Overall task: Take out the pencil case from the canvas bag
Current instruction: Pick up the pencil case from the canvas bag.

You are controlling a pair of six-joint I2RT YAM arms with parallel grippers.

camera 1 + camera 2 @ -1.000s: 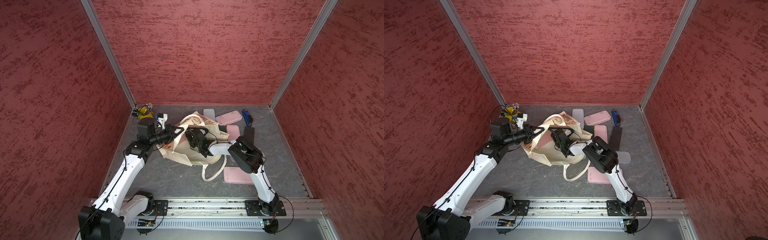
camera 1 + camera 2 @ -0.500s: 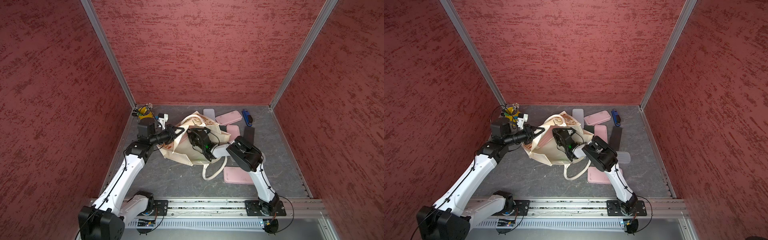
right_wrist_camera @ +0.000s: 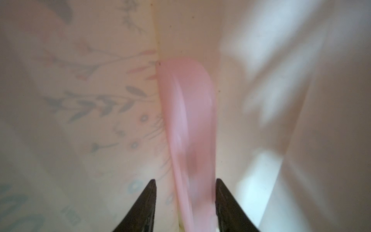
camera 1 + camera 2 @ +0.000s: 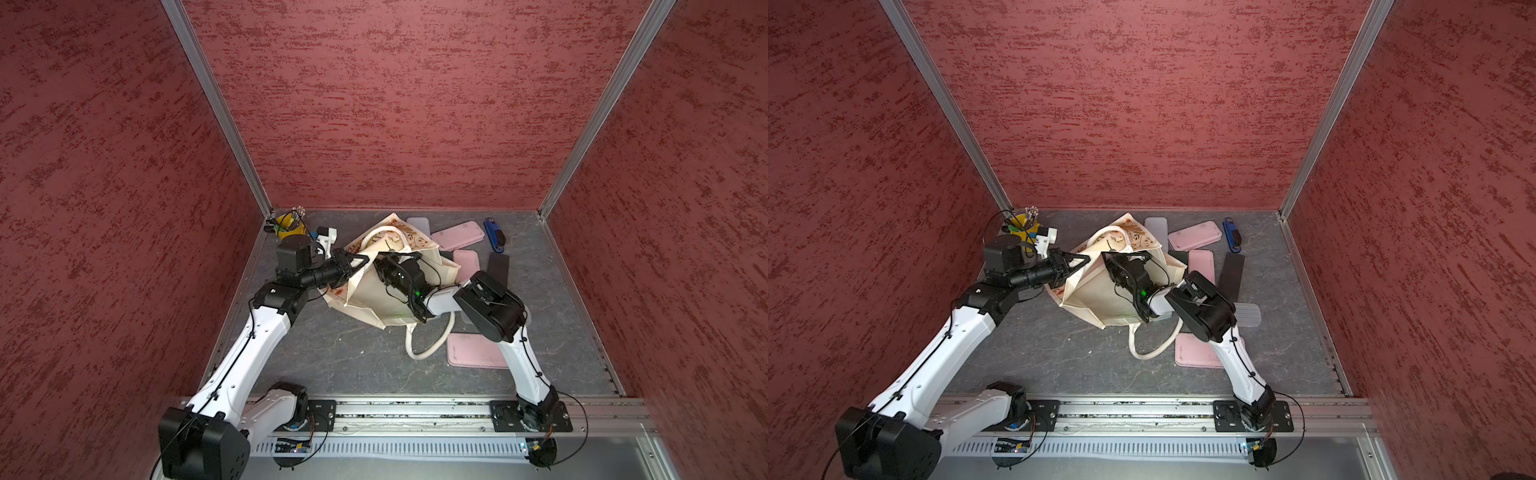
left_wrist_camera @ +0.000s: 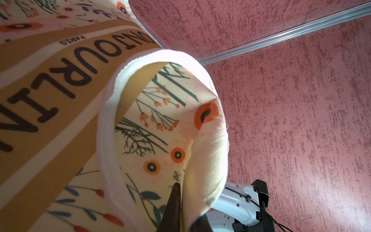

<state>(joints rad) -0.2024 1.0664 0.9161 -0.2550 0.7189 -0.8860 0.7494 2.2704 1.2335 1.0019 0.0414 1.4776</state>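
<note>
Since 1 second ago only the right arm is shifting, and clearly, its end effector rising and turning inside the large cream floral-print canvas bag (image 4: 368,299) with the tan lettered band, while the left arm is keeping its place. The left end effector (image 4: 361,260) is staying pressed together on the canvas bag's rim, pinching the fabric beside a thick white handle and holding the mouth up off the grey tabletop (image 4: 332,361). The right end effector (image 3: 186,180) is reaching inside, its 2 black fingers spread and not yet clamping. The flat pink rounded pencil case (image 3: 188,120) is lying inside the bag along an inner seam, directly ahead of the right end effector, with its near end sitting between the 2 fingers. 1 finger seems to be touching it and the other is standing just apart, though blur is making this uncertain. The opening and the reach are looking done, while the grip, the pull out through the mouth and the setting down are remaining. Several similar pink flat cases (image 4: 478,352) are lying outside on the tabletop.
</note>
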